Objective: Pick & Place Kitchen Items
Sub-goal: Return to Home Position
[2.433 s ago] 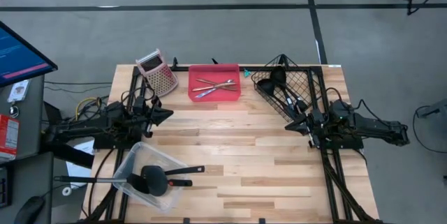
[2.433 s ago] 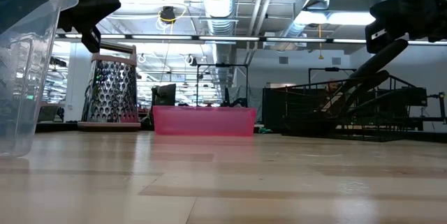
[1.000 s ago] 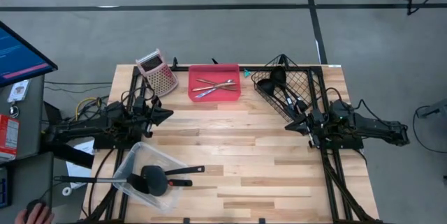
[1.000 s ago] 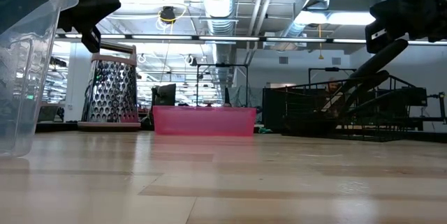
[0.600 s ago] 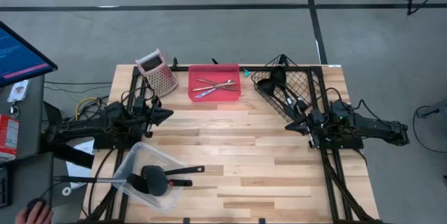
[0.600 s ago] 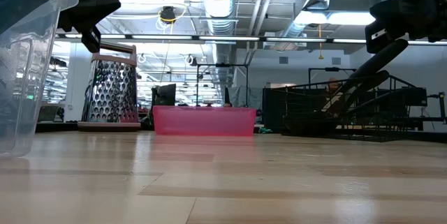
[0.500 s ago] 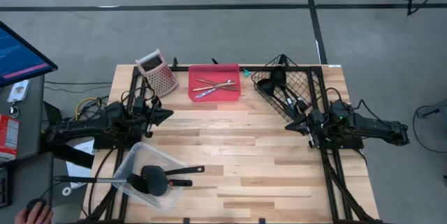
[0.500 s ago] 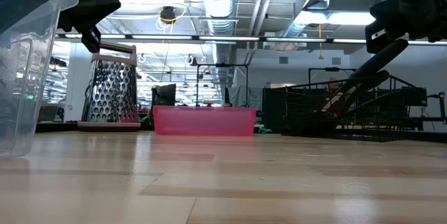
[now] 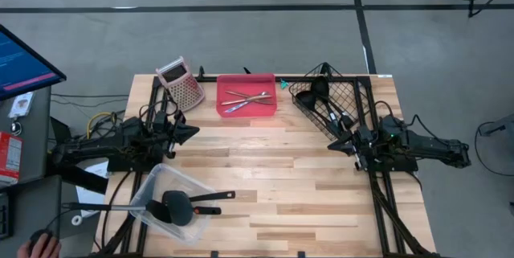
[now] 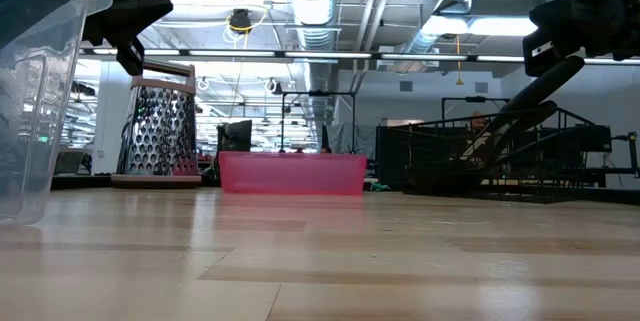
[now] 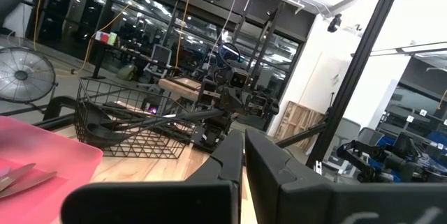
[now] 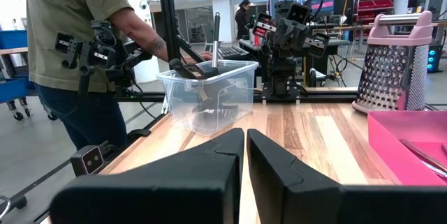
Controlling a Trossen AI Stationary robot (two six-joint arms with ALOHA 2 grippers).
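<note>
A robotics lab, shown by bare ceiling ducts (image 10: 318, 6), concrete floor (image 9: 241, 41) and black metal framing (image 11: 357, 77).

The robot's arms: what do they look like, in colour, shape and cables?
Both the left arm and right arm are black and jointed, with dark cables looping near the wrists. The left end effector and right end effector taper to a point; their fingers are black and angular.

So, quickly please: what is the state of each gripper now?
Left gripper: closed, holding nothing.
Right gripper: closed, holding nothing.
</note>
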